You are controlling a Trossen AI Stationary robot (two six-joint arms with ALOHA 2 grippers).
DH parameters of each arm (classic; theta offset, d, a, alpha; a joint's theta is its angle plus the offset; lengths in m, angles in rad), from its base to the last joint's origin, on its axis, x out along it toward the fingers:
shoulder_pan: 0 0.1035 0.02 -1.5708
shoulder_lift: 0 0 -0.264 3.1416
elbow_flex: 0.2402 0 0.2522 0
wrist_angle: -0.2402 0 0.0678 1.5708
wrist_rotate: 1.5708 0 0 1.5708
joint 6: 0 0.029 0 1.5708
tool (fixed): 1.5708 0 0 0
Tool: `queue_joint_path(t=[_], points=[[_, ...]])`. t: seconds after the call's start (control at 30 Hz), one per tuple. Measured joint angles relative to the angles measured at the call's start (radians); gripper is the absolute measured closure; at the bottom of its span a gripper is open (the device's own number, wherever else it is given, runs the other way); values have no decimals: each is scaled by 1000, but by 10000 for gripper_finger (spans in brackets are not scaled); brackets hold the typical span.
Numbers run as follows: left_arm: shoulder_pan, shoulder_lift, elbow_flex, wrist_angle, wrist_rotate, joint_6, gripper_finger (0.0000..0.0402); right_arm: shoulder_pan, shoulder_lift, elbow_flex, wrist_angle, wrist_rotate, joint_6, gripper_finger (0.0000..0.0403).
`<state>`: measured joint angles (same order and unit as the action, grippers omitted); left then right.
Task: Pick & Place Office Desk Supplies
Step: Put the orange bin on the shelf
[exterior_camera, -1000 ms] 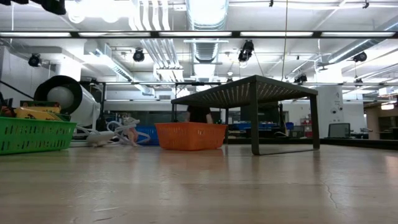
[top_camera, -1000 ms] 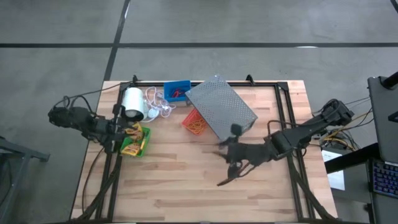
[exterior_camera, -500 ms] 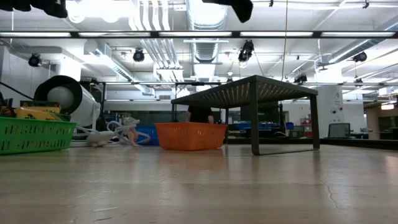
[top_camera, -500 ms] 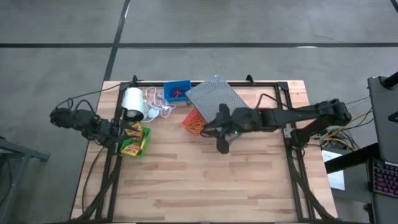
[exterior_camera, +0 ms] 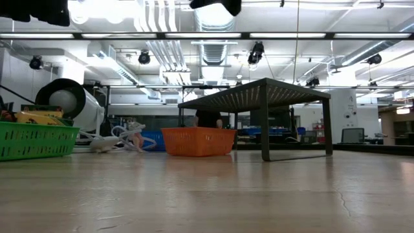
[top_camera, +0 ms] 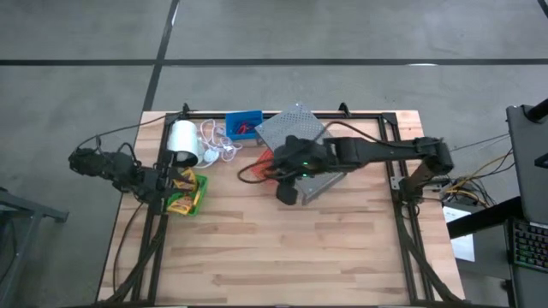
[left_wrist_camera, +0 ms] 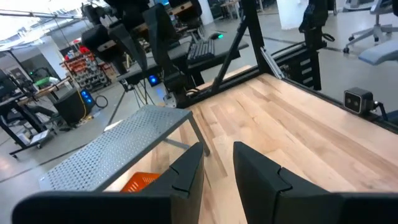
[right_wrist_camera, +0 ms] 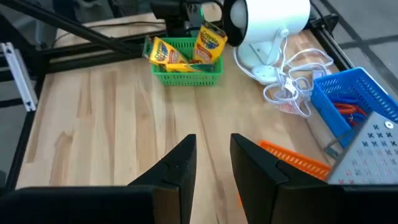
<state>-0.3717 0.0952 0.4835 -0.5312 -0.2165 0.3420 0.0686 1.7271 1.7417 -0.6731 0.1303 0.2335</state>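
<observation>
high view: grey rack (top_camera: 301, 137) overhangs orange bin (top_camera: 262, 162), white lamp (top_camera: 182, 141) nearby.

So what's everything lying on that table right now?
Green bin: one, green, at the table's left edge.
Crayon boxes: two, yellow and green, standing in the green bin.
White lamp: one, white, behind the green bin, its cord loose beside it.
Blue bin: one, blue, at the far edge, red bits inside.
Orange bin: one, red-orange, mid-table, beside the rack.
Rack: one, grey perforated metal, right of the blue bin.
Table: one, pale wood.
Left gripper: dark, fingers slightly apart with nothing between, by the green bin.
Right gripper: dark, fingers slightly apart with nothing between, raised in front of the rack.
</observation>
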Motion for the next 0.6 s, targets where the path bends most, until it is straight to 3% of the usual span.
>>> queue_joint_path(t=[0.23, 0.6], points=[[0, 0, 0, 18, 0, -5, 311, 0, 164, 268, -207, 0, -12, 309], [0, 0, 0, 3, 0, -6, 311, 0, 289, 460, -341, 1, -61, 315]])
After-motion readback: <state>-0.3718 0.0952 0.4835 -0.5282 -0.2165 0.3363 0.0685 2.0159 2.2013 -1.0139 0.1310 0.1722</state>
